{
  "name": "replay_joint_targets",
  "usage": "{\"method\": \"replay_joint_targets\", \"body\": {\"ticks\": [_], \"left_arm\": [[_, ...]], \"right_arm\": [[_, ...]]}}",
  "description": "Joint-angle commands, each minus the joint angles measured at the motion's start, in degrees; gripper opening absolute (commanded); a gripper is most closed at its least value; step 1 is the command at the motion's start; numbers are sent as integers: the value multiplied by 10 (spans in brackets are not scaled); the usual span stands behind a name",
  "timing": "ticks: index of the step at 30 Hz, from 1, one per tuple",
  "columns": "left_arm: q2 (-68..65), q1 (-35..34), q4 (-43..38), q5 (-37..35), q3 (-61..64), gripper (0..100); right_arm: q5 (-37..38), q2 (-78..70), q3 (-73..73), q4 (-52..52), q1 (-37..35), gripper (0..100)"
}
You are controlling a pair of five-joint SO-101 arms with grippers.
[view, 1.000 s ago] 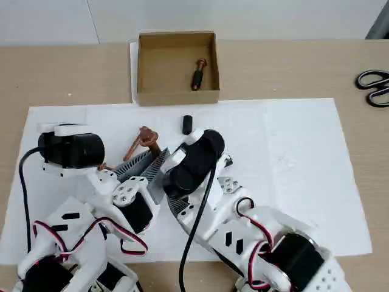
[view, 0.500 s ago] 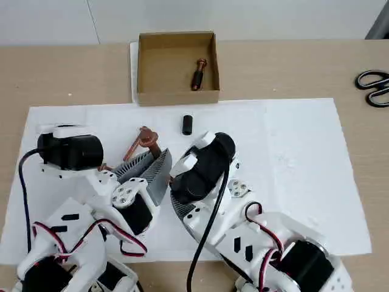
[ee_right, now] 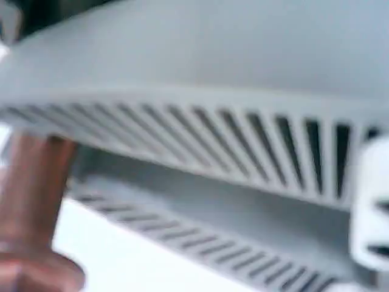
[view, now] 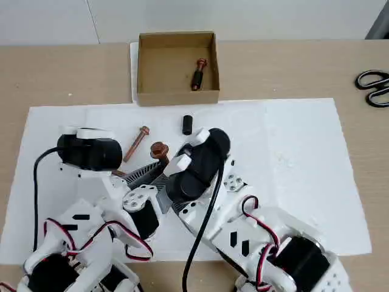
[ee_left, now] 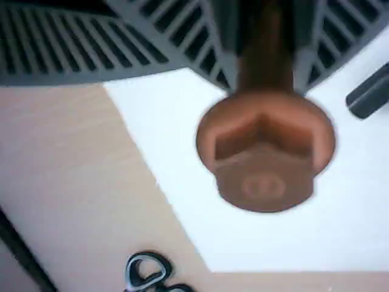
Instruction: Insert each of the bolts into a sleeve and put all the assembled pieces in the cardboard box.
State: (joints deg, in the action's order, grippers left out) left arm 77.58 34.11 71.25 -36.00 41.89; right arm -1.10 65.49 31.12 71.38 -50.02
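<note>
My left gripper (view: pixel 155 164) is shut on a copper bolt (view: pixel 160 149), held above the white paper with its hex head (ee_left: pixel 265 155) pointing away from the gripper (ee_left: pixel 265 73). A second copper bolt (view: pixel 137 143) lies loose on the paper just beside it. A black sleeve (view: pixel 187 125) lies on the paper in front of the cardboard box (view: pixel 148 67), and it also sits at the edge of the left wrist view (ee_left: pixel 369 97). One assembled bolt and sleeve (view: pixel 198 73) lies inside the box. My right gripper (view: pixel 165 190) sits close against the left one, with the held bolt's shank (ee_right: pixel 35 182) beside it.
The white paper sheet (view: pixel 292 164) covers the middle of the wooden table. Black scissors (view: pixel 374 86) lie at the far right edge, also seen in the left wrist view (ee_left: pixel 149 274). Both arms crowd the near centre.
My left gripper has lifted one bolt away from the other and shifted right with it. The second bolt now lies alone on the paper. The right arm shifted slightly.
</note>
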Motion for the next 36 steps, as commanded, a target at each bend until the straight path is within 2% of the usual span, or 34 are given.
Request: {"method": "replay_joint_targets", "body": {"ticks": [1, 9, 12, 17, 36], "left_arm": [[0, 8, 32, 6, 12, 5], [0, 7, 22, 14, 11, 6], [0, 7, 22, 38, 9, 49], [0, 8, 22, 39, -15, 125], [-4, 8, 11, 39, -51, 126]], "right_arm": [[7, 1, -42, -26, 23, 3], [8, 2, -46, -32, 29, 3], [10, 4, -46, -53, 29, 3], [40, 5, -45, -90, 29, 3], [50, 6, -16, -90, 29, 3]]}}
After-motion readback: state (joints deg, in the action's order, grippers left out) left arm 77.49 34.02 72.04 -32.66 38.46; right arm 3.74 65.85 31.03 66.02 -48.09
